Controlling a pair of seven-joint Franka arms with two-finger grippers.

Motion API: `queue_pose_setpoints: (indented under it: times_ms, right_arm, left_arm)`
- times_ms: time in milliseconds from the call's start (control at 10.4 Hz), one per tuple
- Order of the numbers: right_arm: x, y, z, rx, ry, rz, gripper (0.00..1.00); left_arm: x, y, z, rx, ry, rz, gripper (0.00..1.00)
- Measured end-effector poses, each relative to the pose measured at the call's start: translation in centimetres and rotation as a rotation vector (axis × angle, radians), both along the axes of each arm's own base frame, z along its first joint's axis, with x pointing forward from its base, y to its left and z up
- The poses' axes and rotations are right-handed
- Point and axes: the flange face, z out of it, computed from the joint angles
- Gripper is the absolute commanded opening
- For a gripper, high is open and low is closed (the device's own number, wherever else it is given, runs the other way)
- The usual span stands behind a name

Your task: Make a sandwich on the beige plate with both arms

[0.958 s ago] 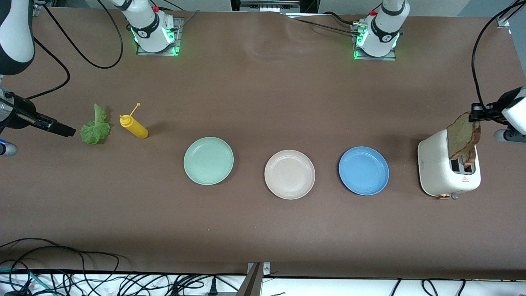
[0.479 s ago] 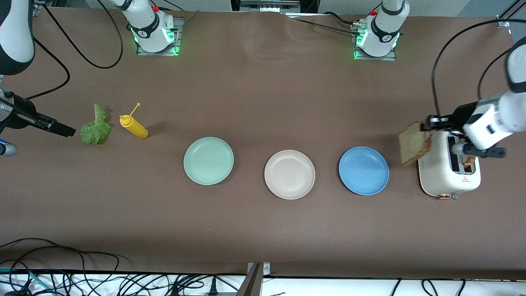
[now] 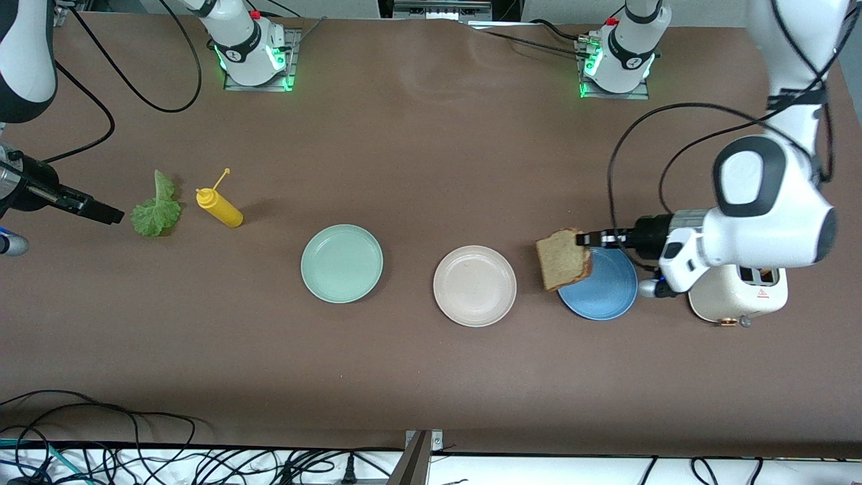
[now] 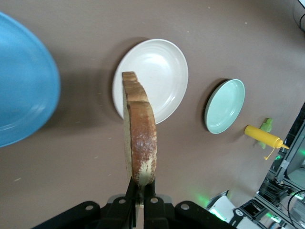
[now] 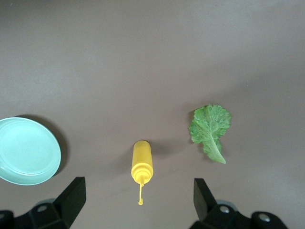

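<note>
My left gripper (image 3: 584, 238) is shut on the top crust of a brown toasted bread slice (image 3: 564, 259), which hangs on edge over the rim of the blue plate (image 3: 603, 289) on the beige plate's side. In the left wrist view the bread slice (image 4: 139, 138) rises from the left gripper (image 4: 141, 183), with the beige plate (image 4: 159, 67) past it. The beige plate (image 3: 475, 285) holds nothing. The lettuce leaf (image 3: 156, 209) lies flat near the right arm's end. My right gripper (image 3: 111, 215) waits open beside it; the right gripper (image 5: 138, 188) holds nothing, with the lettuce leaf (image 5: 209, 129) off to one side.
A mint green plate (image 3: 342, 263) sits beside the beige plate, toward the right arm's end. A yellow squeeze bottle (image 3: 219, 207) lies next to the lettuce. The white toaster (image 3: 737, 296) stands at the left arm's end under the left arm, a brown slice (image 3: 764, 273) showing in its slot.
The left arm has carried the bread slice from above the toaster across to the blue plate's edge, toward the beige plate. The right arm has not moved.
</note>
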Motion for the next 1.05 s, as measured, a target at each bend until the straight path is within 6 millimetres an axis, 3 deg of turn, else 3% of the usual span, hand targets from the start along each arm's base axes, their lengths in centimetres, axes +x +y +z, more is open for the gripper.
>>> queue_pose_setpoints:
  times_ms: [383,575,767,1054]
  right_arm:
    - [0.0,0.0,0.0,0.0,0.0,0.0,1.0]
    - [0.0,0.0,-0.1,0.0,0.003,0.0,1.0]
    - [-0.1,-0.1,-1.0,0.002,0.022,0.005,1.0]
    - [-0.5,-0.3,-4.2,0.029,0.072,0.154,1.0]
  left_arm:
    - [-0.3,-9.7,-5.5,-0.026,-0.04,0.004,0.0]
    - [-1.2,-13.3,-7.7,-0.016,-0.052,-0.023,0.0]
    - [-1.2,-14.6,-8.3,-0.016,-0.07,-0.028,0.0]
    - [-0.5,-15.3,-8.6,-0.023,-0.093,-0.036,0.0]
